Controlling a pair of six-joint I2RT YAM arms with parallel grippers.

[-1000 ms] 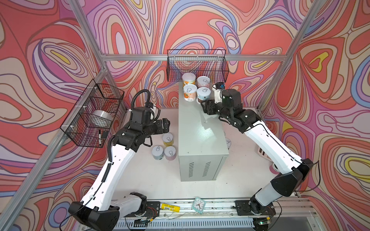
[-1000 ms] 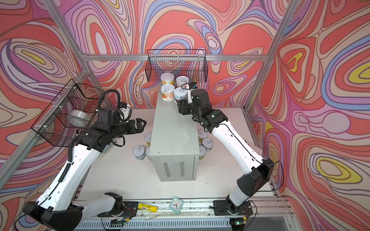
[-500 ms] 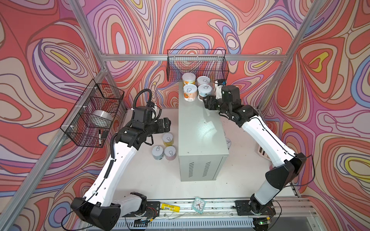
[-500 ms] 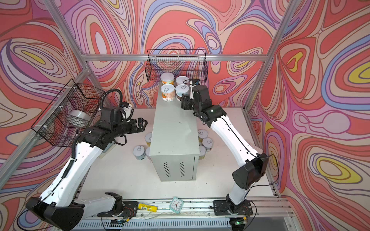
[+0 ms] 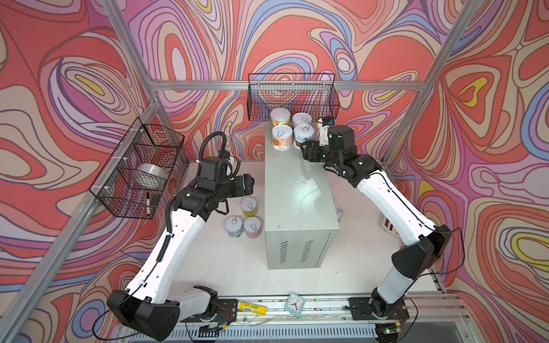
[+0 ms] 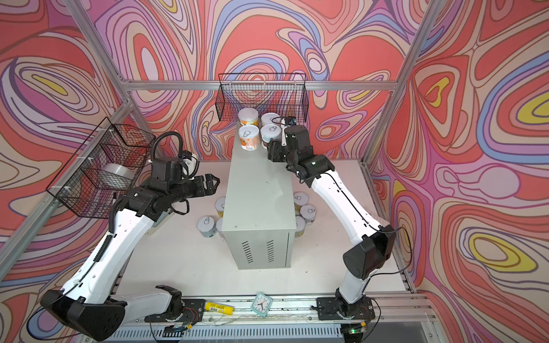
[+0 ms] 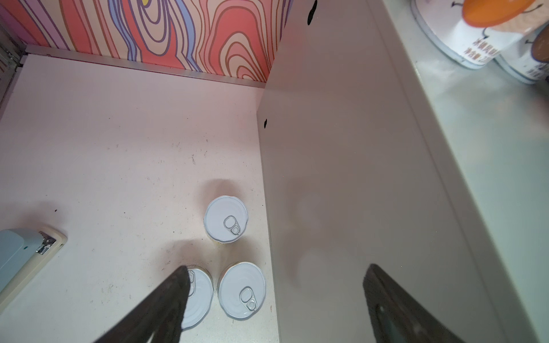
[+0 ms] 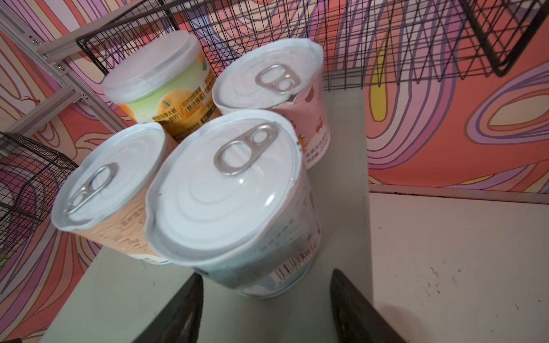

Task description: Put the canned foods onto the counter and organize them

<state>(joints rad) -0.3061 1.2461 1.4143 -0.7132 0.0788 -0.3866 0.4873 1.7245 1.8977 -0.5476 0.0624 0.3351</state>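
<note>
My right gripper [image 5: 307, 151] stands open and empty at the far end of the counter [image 5: 300, 205]. The pale-blue can [image 8: 231, 202], one of four there, stands just before its fingertips. My left gripper [image 5: 248, 184], wide, hangs beside the counter, above three cans [image 7: 225, 219] on the table [image 5: 237, 267].

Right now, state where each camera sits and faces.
Top views: high above the arms' base rail, tilted down toward the back wall; left arm, right arm, counter and tabletop show.
Left wrist: on the left arm, looking down past its open fingers at three cans on the tabletop beside the counter.
Right wrist: on the right arm, over the counter, facing four cans and a wire basket; its fingers frame the view.
Shared: right wrist and top views both show the four cans.
</note>
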